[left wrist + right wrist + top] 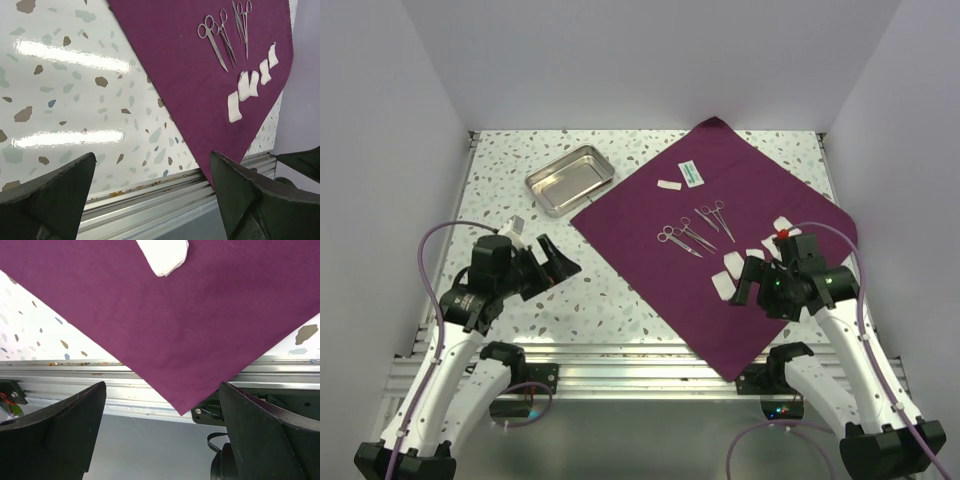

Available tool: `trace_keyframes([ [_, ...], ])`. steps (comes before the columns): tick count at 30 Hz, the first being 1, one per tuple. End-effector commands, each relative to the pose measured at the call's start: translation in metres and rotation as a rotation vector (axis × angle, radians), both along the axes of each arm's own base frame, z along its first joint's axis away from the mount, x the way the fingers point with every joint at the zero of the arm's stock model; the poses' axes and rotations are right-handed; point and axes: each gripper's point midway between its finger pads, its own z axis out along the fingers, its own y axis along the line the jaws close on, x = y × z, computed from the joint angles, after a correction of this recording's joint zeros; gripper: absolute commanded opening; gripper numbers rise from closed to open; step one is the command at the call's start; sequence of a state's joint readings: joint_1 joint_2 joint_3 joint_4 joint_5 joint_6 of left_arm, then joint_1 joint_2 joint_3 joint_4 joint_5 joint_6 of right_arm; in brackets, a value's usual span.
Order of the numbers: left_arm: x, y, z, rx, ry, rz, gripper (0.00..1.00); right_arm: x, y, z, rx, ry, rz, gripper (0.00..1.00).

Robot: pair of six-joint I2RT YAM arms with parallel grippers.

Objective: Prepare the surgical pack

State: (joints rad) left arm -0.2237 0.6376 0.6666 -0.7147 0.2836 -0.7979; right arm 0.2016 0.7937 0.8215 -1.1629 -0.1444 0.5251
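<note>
**End effectors.** The left end effector point(563, 264) is spread wide. Its two fingers point(60, 192) enclose nothing and hang clear of the speckled desk point(520, 150), to the left of the cloth. The right end effector point(744, 283) is also spread wide and holds nothing. In the right wrist view it sits above the near corner of the cloth point(190, 330), where that corner overhangs the aluminium rail point(60, 370) at the desk edge.

**Task items, near to far.**
- The plum-purple cloth point(630, 215) lies flat and is turned like a diamond. One corner points at the arm bases and the opposite corner at the back wall.
- The white gauze pads point(730, 270) form a loose row on the near-right part of the cloth.
- The scissors point(680, 238) and forceps point(712, 218) lie side by side near the cloth centre. Their long axes run from far-left to near-right, with the finger rings at the far-left end.
- Two small packets point(692, 174) lie farther back on the cloth.
- The steel tray point(542, 195) rests on the bare desk just beyond the left edge of the cloth. Its long axis runs from near-left to far-right.

**Visibility limits.** In the top view, the right arm covers part of the gauze row. In the right wrist view, one gauze pad point(165, 255) is cut off by the frame edge. The packet print is too small to read.
</note>
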Motion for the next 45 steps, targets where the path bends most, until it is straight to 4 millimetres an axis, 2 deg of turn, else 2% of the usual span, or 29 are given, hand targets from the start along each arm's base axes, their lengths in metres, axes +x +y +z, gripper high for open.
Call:
trace_keyframes([
  [1, 0.004, 0.009, 0.011, 0.061, -0.006, 0.014, 0.99, 0.014, 0.0, 0.011, -0.018, -0.03, 0.056, 0.99],
  [4, 0.007, 0.011, 0.01, 0.084, 0.002, 0.019, 0.99, 0.034, 0.008, 0.025, -0.001, -0.074, 0.105, 0.99],
  [9, 0.011, 0.014, 0.003, 0.136, 0.034, 0.0, 0.95, 0.08, 0.023, 0.035, 0.015, -0.143, 0.177, 0.88],
  [10, 0.011, 0.012, -0.001, 0.148, 0.055, -0.014, 0.94, 0.087, 0.028, 0.027, 0.003, -0.113, 0.204, 0.88],
  [12, 0.013, 0.012, -0.005, 0.173, 0.065, -0.023, 0.92, 0.11, 0.038, 0.033, -0.026, -0.172, 0.254, 0.87],
  [14, 0.015, 0.009, -0.009, 0.191, 0.078, -0.042, 0.89, 0.125, 0.055, 0.024, -0.067, -0.163, 0.341, 0.85],
  [15, 0.016, 0.008, -0.012, 0.197, 0.088, -0.046, 0.89, 0.138, 0.064, 0.035, -0.074, -0.197, 0.368, 0.84],
  [16, 0.017, 0.006, -0.013, 0.203, 0.084, -0.057, 0.87, 0.145, 0.071, 0.023, -0.101, -0.163, 0.397, 0.83],
  [17, 0.018, 0.006, -0.015, 0.209, 0.087, -0.062, 0.86, 0.154, 0.075, 0.024, -0.107, -0.17, 0.407, 0.81],
  [18, 0.018, 0.005, -0.019, 0.216, 0.103, -0.067, 0.86, 0.167, 0.08, 0.033, -0.112, -0.208, 0.425, 0.78],
  [19, 0.018, 0.004, -0.019, 0.218, 0.106, -0.079, 0.84, 0.175, 0.084, 0.032, -0.118, -0.212, 0.436, 0.77],
  [20, 0.018, 0.003, -0.02, 0.225, 0.105, -0.09, 0.83, 0.192, 0.089, 0.03, -0.13, -0.225, 0.44, 0.77],
  [21, 0.018, 0.002, -0.022, 0.234, 0.108, -0.098, 0.82, 0.2, 0.088, 0.025, -0.154, -0.217, 0.445, 0.7],
  [22, 0.019, 0.004, -0.023, 0.251, 0.105, -0.104, 0.82, 0.211, 0.087, 0.008, -0.193, -0.183, 0.451, 0.68],
  [23, 0.019, 0.004, -0.024, 0.257, 0.103, -0.107, 0.82, 0.224, 0.09, 0.009, -0.206, -0.199, 0.468, 0.67],
  [26, 0.024, 0.001, -0.026, 0.265, 0.1, -0.136, 0.81, 0.246, 0.099, -0.008, -0.221, -0.18, 0.531, 0.62],
  [29, 0.032, -0.005, -0.027, 0.262, 0.103, -0.165, 0.77, 0.258, 0.104, -0.015, -0.233, -0.176, 0.568, 0.51],
  [30, 0.036, -0.007, -0.028, 0.262, 0.105, -0.172, 0.77, 0.259, 0.106, -0.026, -0.225, -0.152, 0.58, 0.49],
  [32, 0.041, -0.011, -0.028, 0.257, 0.101, -0.188, 0.77, 0.261, 0.11, -0.03, -0.218, -0.14, 0.602, 0.45],
  [33, 0.045, -0.013, -0.027, 0.253, 0.088, -0.191, 0.77, 0.261, 0.111, -0.04, -0.222, -0.118, 0.607, 0.45],
  [35, 0.049, -0.015, -0.029, 0.257, 0.099, -0.207, 0.77, 0.263, 0.111, -0.046, -0.233, -0.114, 0.613, 0.44],
  [45, 0.06, -0.024, -0.038, 0.254, 0.122, -0.255, 0.75, 0.297, 0.074, -0.06, -0.464, -0.127, 0.497, 0.36],
])
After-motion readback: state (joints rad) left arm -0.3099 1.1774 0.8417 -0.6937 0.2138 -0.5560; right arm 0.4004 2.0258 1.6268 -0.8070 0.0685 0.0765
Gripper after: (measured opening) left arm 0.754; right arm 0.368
